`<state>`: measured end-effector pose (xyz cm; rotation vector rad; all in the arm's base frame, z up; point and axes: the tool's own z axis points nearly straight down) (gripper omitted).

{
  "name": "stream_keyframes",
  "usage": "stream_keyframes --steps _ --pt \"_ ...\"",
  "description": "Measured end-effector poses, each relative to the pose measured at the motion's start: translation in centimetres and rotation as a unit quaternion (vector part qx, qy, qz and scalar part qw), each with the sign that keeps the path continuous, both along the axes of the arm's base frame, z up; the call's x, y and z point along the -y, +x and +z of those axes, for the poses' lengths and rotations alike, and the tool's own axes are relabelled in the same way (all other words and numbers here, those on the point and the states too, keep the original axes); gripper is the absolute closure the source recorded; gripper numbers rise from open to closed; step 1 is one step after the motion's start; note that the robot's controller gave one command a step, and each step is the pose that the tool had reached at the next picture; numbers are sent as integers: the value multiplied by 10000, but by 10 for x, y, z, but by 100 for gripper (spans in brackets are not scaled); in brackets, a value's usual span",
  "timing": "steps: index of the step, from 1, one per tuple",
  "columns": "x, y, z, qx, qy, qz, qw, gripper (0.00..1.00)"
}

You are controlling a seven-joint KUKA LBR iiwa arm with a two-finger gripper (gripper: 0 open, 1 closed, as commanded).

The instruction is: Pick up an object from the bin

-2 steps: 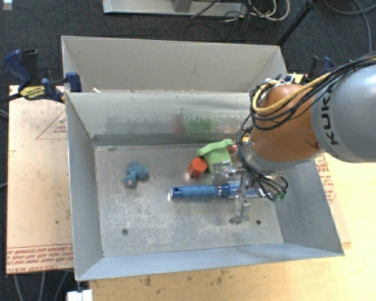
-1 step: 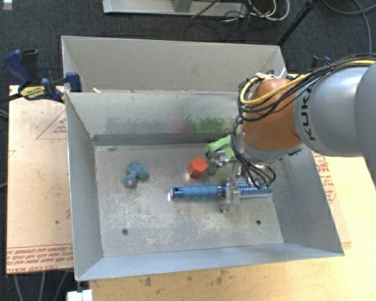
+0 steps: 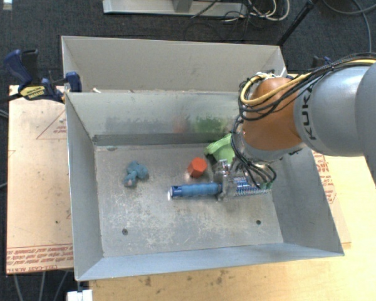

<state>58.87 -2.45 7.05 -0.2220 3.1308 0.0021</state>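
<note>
The tool [image 3: 224, 182] is down at a blue tube's [image 3: 193, 191] end; its opening cannot be told. Centre it across the tube, clear of the nearby orange block [image 3: 198, 166].

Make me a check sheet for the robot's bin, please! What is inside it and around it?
Surface: grey metal bin, floor scuffed and speckled.
Job's things: blue tube lying flat near the middle; orange block just behind it; green piece by the back wall; blue-grey lump alone on the left.
Clutter: blue-handled clamp at the bin's back left corner.
Grippers: end effector low in the bin at the blue tube's right end.
Cables: yellow and black cables looped over the arm's orange wrist cover; more lie on the floor behind the bin.
Surroundings: dark carpet.
</note>
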Motion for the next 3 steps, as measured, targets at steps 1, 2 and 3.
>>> stream_keyframes --steps 1,2,3 --pt "-5 -21 14 -20 2 -215 9998 100" --pt "2 -43 108 26 -7 -74 10000 100" --pt "4 -21 267 46 -7 -301 9995 100"
